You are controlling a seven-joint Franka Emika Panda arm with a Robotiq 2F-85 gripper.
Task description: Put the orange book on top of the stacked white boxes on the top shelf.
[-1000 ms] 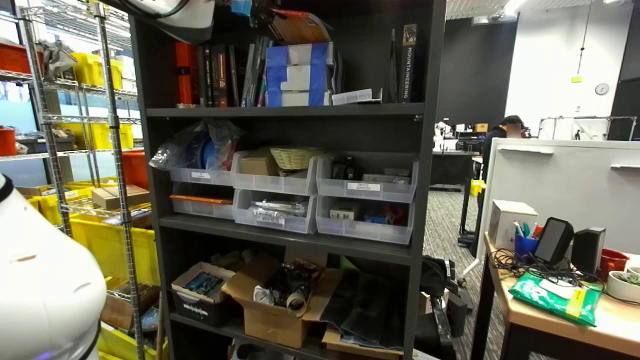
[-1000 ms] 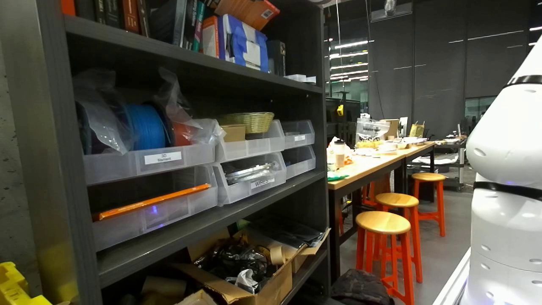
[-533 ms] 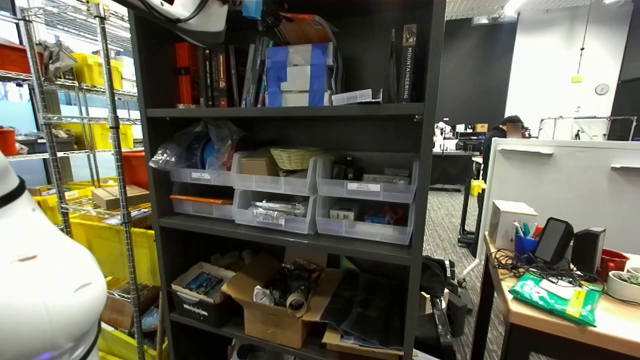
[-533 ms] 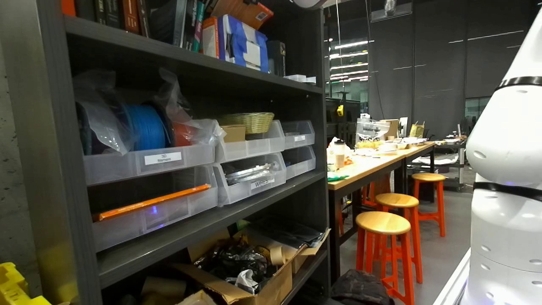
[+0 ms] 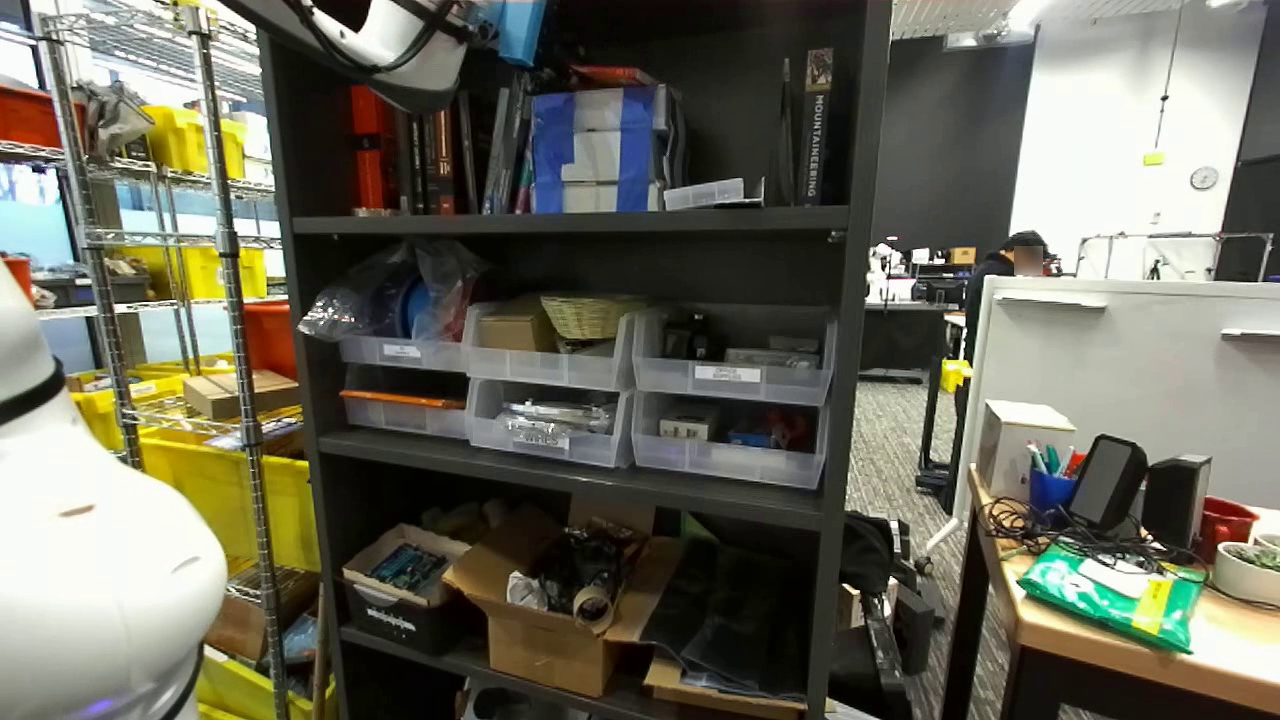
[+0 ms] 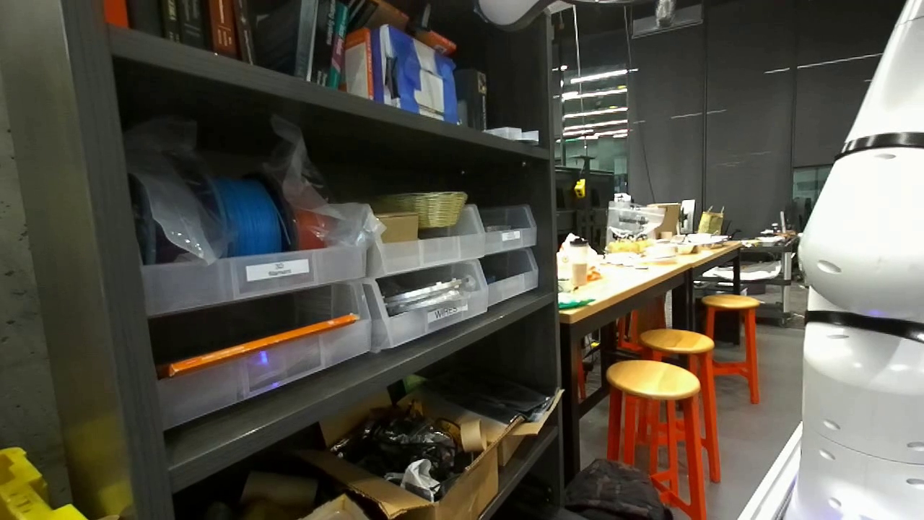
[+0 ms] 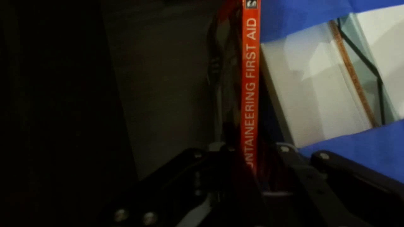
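Note:
The orange book [image 5: 612, 76] is close over the top of the stacked white boxes [image 5: 598, 155] and looks nearly level. It shows beside a dark finger in an exterior view [image 6: 437, 42]. The boxes, with blue bands, stand on the top shelf [image 5: 570, 223]. In the wrist view the book's orange-red spine [image 7: 251, 88] runs between the fingers of my gripper [image 7: 254, 149], which looks shut on it. The boxes [image 7: 315, 91] are to its right there, with a narrow dark gap. Whether the book rests on them I cannot tell. The finger contact is dark.
Upright books [image 5: 430, 150] stand directly beside the boxes. A clear plastic tray [image 5: 705, 193] and a dark Mountaineering book [image 5: 817, 130] are on the boxes' other side. The unit's black side panels [image 5: 868, 150] frame the shelf. Plastic bins [image 5: 735, 370] stand below.
The book has tipped from steeply tilted to nearly level and has come down onto or close to the box top. My gripper and arm have moved down and inward with it.

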